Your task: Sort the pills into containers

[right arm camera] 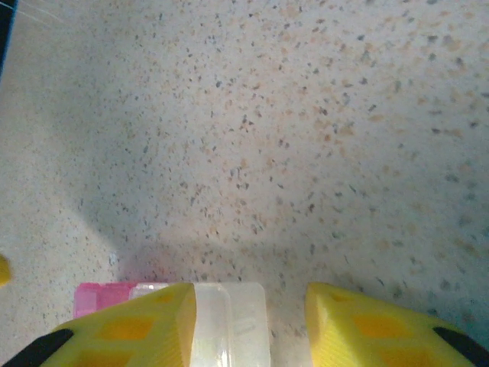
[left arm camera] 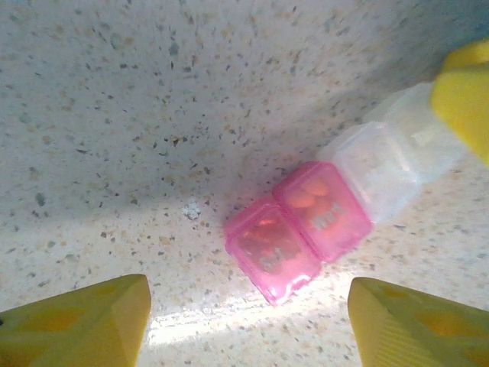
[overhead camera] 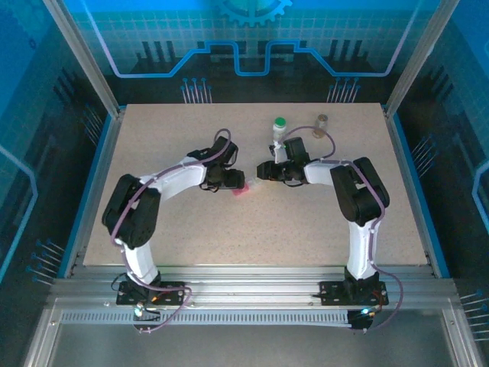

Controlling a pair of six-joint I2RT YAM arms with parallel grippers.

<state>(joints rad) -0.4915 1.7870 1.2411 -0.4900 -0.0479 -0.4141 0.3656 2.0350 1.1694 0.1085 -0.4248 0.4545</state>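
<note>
**Pink and clear pill strip lies between both grippers**

Speckled beige table point(overhead camera: 164, 138) carries a short pill strip point(left arm camera: 328, 206) of translucent plastic boxes joined in a row. Two boxes at one end are pink and two at the other are clear. The strip lies flat near the middle of the table, between the heads of the two arms. Rounded orange pills point(left arm camera: 306, 197) show through the lid of the pink box next to the clear ones. What is inside the end pink box is too blurred to tell.

The left gripper point(left arm camera: 249, 302) hovers at the pink end. Its yellow fingers point(left arm camera: 76, 325) are spread wide and touch nothing. A corner of the end pink box lies just ahead of the gap between them.

The right gripper point(right arm camera: 250, 294) is at the clear end. Its yellow fingers point(right arm camera: 130, 329) stand partly apart with a clear box between them. One finger lies against or over the side of that box, and a sliver of space seems to show beside the other finger. I cannot tell whether the box is actually pinched.

Farther back, behind the right gripper, a small white bottle with a green cap point(overhead camera: 280, 130) stands upright. A small brownish translucent vial point(overhead camera: 322, 121) stands near it on its right, not touching it. Both are apart from the pill strip.
</note>
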